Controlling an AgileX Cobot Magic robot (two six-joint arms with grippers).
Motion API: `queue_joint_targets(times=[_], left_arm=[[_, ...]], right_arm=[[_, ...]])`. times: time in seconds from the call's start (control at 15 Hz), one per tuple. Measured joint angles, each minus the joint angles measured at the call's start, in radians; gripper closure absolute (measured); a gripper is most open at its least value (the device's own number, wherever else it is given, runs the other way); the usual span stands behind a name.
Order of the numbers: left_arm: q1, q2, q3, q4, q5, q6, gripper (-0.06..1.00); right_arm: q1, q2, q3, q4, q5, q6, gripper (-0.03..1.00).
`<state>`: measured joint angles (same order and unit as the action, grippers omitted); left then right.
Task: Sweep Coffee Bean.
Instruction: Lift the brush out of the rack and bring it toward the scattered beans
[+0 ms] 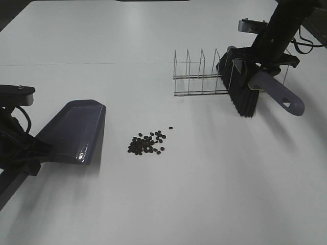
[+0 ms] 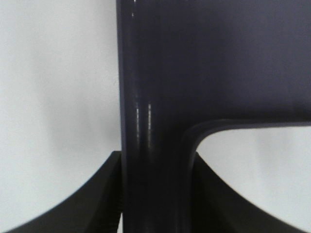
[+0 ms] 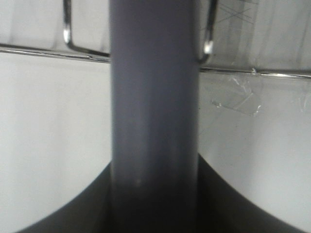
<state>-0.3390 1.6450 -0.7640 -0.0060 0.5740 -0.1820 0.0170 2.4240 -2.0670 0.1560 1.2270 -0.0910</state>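
L tool (image 1: 30,153) clamps dustpan (image 1: 76,127), R tool (image 1: 258,64) clamps brush (image 1: 244,99), beans (image 1: 148,144) between

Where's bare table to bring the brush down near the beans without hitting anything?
Free: the wide stretch right of the beans, on the camera side of the rack and brush. Also bare: the far table behind the rack. Tight: the gap between beans and dustpan, and the rack's right end, where the brush hangs.

dark coffee beans (image 1: 148,143), clustered on table
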Motion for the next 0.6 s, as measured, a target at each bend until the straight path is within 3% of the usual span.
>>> queue_joint_targets(times=[0.4,0.6], left_arm=[[0.0,0.0,0.0,0.0,0.0,0.0,0.62],[0.0,-0.002,0.0,0.0,0.0,-0.033,0.62]], right_arm=[[0.002,-0.002,0.003,0.005,-0.001,0.0,0.63],[0.002,-0.079,0.104,0.003,-0.011,0.008,0.63]])
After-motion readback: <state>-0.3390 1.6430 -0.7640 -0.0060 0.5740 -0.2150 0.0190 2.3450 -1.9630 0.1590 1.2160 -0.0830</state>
